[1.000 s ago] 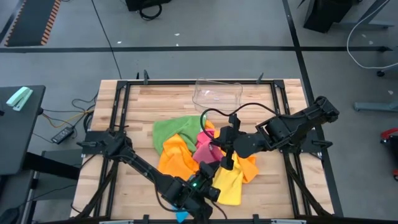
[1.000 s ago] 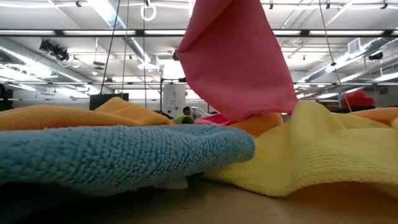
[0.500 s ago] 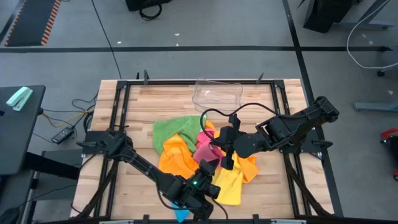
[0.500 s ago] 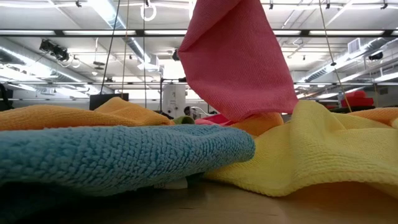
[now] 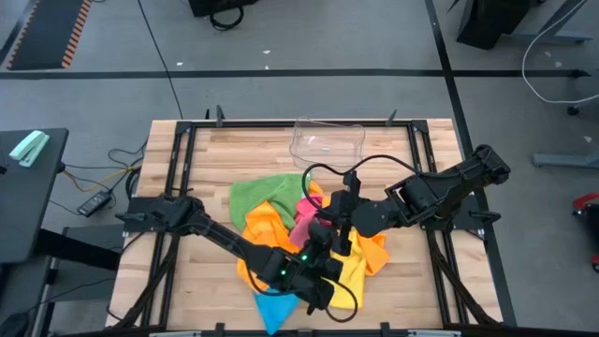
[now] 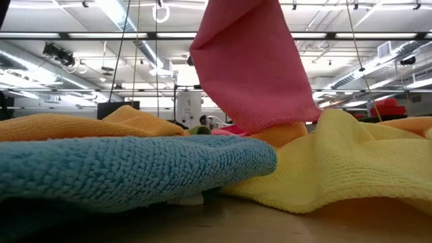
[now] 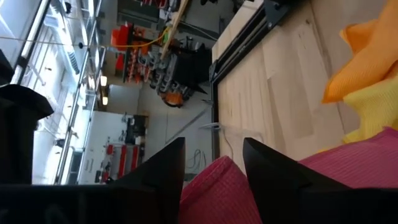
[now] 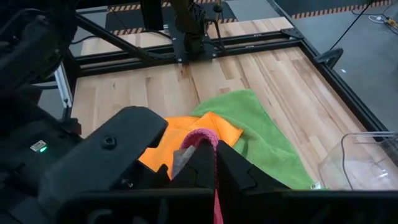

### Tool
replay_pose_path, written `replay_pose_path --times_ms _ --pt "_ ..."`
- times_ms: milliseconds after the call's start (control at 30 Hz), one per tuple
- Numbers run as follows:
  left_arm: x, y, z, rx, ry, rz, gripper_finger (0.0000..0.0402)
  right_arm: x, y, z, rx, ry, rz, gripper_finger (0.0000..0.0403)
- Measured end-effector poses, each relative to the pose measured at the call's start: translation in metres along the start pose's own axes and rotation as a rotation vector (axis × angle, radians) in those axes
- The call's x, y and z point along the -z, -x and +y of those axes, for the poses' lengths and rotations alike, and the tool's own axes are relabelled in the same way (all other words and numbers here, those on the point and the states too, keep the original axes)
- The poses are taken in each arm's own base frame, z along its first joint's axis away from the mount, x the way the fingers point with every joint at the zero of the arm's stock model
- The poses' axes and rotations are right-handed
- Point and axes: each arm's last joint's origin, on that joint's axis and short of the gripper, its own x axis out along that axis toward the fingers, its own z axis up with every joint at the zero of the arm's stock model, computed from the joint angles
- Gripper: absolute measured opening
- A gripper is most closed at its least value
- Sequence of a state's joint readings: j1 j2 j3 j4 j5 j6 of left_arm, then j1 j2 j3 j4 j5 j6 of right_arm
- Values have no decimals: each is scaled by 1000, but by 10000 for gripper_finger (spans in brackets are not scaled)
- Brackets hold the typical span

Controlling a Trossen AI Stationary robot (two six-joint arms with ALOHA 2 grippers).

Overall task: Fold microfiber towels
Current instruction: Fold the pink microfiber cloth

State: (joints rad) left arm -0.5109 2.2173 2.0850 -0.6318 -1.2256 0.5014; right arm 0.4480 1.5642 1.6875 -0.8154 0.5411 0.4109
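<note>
right gripper [image 8: 214, 165] held the pink towel [image 6: 253, 64] aloft – jaws clamped on its edge, left gripper [image 7: 214, 165] jaws parted around its lower corner, other towels heaped on the counter [image 5: 201, 187]

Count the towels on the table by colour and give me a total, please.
Green towel: 1
Orange towel: 2
Pink towel: 1, lifted in the right hand
Yellow towel: 1
Blue towel: 1
Total: 6 towels
</note>
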Motion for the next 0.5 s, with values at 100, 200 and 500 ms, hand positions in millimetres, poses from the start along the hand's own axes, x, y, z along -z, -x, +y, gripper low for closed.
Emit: replay_pose_path --times_ms 100,200,500 --pt "-1 5 -1 -13 14 -1 159 0 0 0 0 3 0 4" --pt "-2 20 -6 -11 1 -20 144 0 0 0 0 4 0 4" --pt "5 53 -19 -39 -26 -17 97 0 0 0 0 -5 0 4"
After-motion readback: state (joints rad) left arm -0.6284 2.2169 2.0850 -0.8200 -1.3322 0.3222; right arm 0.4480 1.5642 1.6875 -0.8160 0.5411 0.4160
